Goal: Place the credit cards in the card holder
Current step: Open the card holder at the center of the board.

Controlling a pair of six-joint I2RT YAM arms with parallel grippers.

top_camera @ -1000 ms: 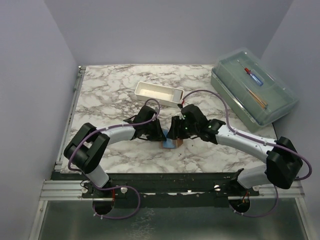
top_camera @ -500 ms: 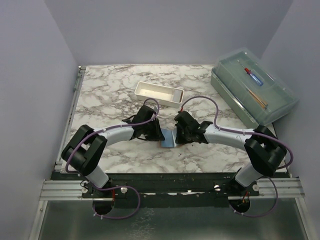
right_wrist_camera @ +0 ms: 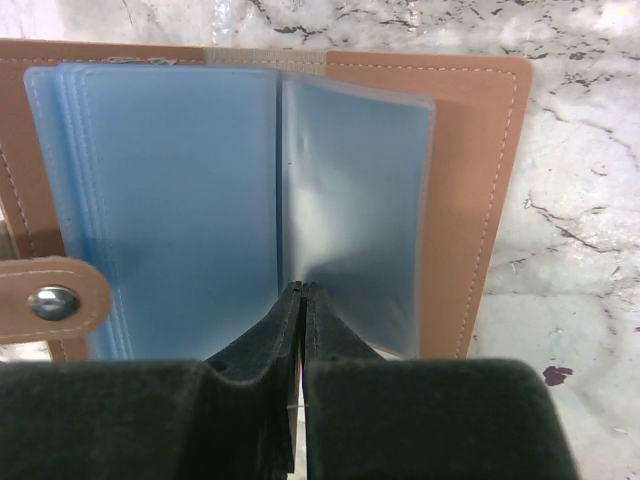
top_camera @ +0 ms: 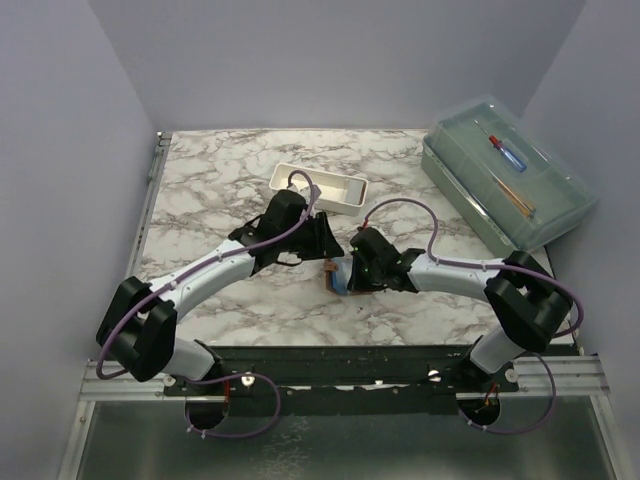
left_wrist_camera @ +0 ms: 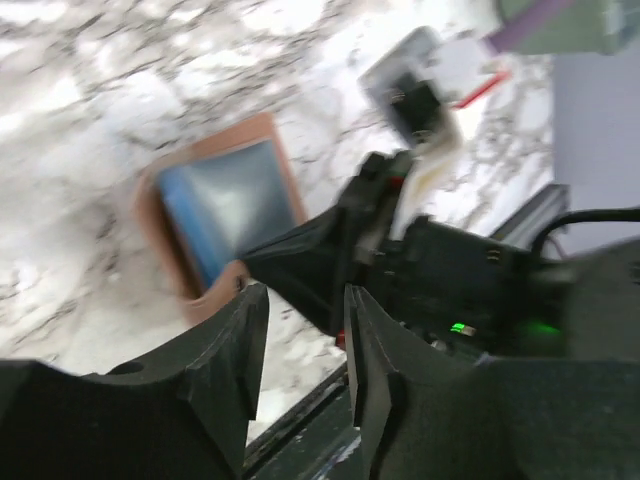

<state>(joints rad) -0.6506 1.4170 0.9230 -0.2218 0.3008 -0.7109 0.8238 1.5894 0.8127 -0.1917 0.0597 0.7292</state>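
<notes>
Closed right gripper (right_wrist_camera: 300, 290) touches open card holder (right_wrist_camera: 480, 200); left gripper (left_wrist_camera: 305, 295) parted

The right pincer (right_wrist_camera: 302, 290) occupies the middle of the card holder (right_wrist_camera: 480, 200).

The left arm (top_camera: 210, 270) and right arm (top_camera: 455, 272) are built from white tubes joined by black housings, and each is trailed by a purple cable (top_camera: 400, 202). Matte black fingers (left_wrist_camera: 220, 360) are carried by the left tool (left_wrist_camera: 305, 300) and right tool (right_wrist_camera: 301, 292)
</notes>
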